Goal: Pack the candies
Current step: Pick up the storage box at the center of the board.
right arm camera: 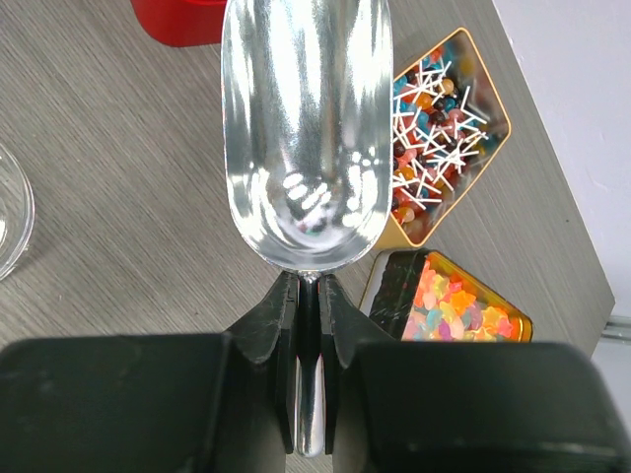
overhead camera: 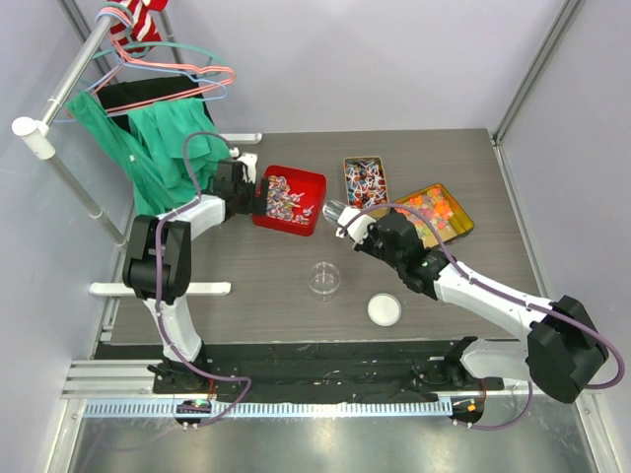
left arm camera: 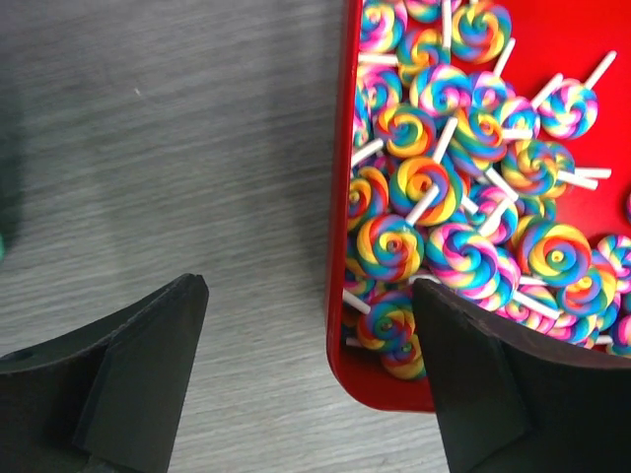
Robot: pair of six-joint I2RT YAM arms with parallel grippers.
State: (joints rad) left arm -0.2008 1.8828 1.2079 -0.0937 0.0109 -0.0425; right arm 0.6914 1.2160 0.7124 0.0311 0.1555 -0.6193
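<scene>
Right gripper jaws clenching handle of metal scoop, bowl pointing toward 12 o'clock over table. Left gripper jaws hanging wide apart, gripping nothing, straddling rim of red tray. Candies lying heaped in tray, at 2 o'clock from left jaws.
</scene>
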